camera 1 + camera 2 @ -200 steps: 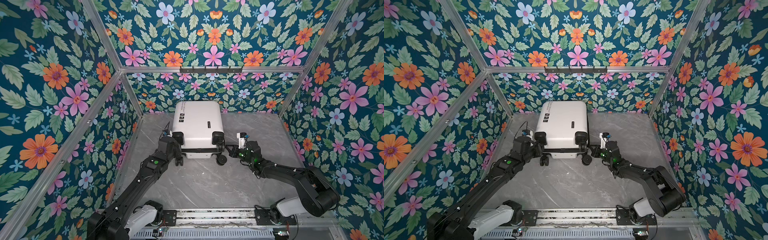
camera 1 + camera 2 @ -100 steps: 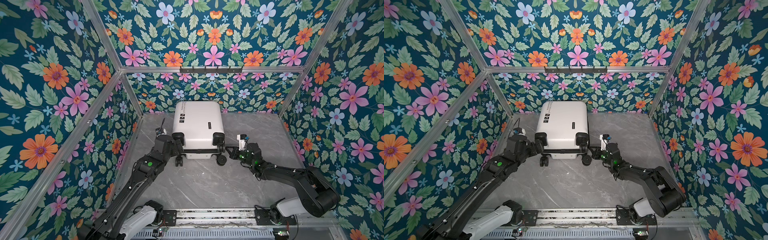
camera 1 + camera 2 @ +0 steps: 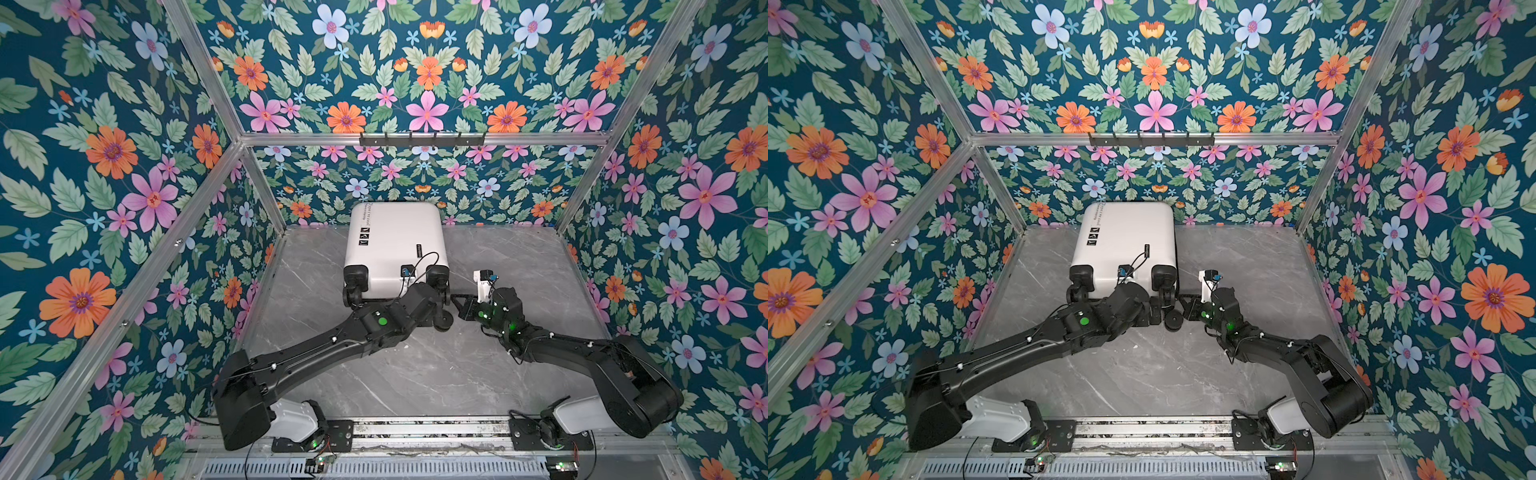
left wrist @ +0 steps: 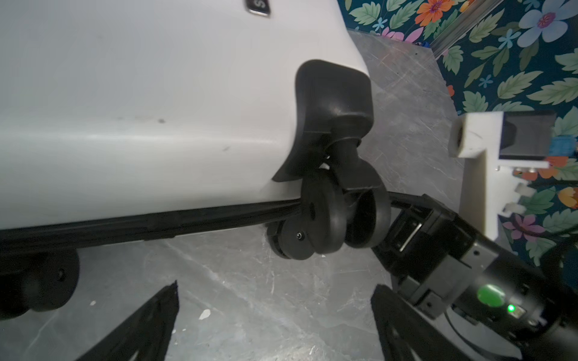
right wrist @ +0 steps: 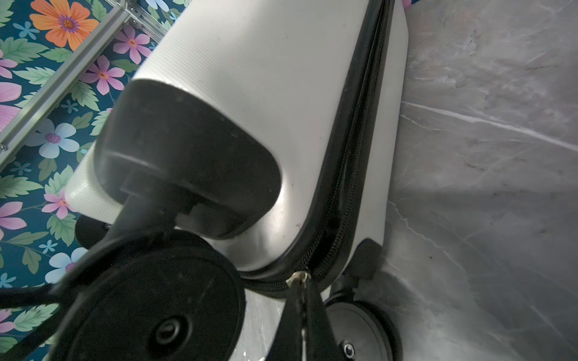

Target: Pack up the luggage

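Nearest, the left end effector (image 4: pixel 275 322) gapes wide beside a black wheel (image 4: pixel 316 215); the right end effector (image 5: pixel 301 293) is pinched on the zip pull (image 5: pixel 297 276) — the white hard-shell suitcase (image 3: pixel 395 245), closed, lies flat at the back of the grey surface (image 3: pixel 415 365)

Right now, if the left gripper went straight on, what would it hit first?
Probably the luggage's corner wheel, dead ahead between the open left gripper's fingers in the left wrist view; depth is unclear.
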`<state>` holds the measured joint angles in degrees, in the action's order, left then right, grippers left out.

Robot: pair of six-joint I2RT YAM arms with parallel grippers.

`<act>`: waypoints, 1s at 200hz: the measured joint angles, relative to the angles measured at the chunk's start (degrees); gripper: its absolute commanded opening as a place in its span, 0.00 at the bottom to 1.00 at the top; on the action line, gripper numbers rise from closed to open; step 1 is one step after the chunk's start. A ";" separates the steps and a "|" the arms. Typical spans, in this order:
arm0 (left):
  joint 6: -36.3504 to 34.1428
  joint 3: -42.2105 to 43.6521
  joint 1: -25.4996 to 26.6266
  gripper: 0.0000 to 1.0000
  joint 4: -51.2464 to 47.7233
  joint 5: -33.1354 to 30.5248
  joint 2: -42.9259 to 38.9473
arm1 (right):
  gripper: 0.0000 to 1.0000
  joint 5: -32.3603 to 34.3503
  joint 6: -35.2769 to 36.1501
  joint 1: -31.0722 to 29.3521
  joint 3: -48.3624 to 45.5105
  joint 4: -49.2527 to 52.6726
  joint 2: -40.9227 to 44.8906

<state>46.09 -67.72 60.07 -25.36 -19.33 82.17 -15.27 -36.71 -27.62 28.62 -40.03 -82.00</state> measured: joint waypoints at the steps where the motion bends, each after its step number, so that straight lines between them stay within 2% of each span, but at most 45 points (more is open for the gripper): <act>1: 0.00 -0.07 0.02 0.99 0.09 0.04 0.15 | 0.00 0.00 0.00 0.00 -0.02 0.00 0.00; 74: 0.00 -6.16 0.79 0.99 5.27 2.93 9.53 | 0.00 0.02 0.66 -0.28 -0.63 -0.07 0.66; 120: -0.26 -6.45 0.83 0.87 5.31 2.47 12.11 | 0.00 0.02 0.85 -0.28 -0.70 -0.07 0.72; 136: -0.90 -6.62 0.83 0.78 5.42 2.14 12.76 | 0.00 0.00 0.87 -0.28 -0.74 -0.07 0.72; 159: -1.57 -7.04 0.79 0.56 5.44 1.88 13.97 | 0.00 0.00 0.87 -0.28 -0.83 -0.07 0.72; 172: -1.81 -7.10 0.76 0.48 5.44 1.81 14.43 | 0.00 0.00 0.85 -0.28 -0.83 -0.07 0.72; 200: -2.29 -7.10 0.76 0.25 4.50 1.29 14.32 | 0.00 0.00 0.85 -0.28 -0.83 -0.07 0.74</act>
<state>43.79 -74.83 60.84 -20.86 -18.04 96.49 -15.27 -35.86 -27.90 27.79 -40.10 -81.25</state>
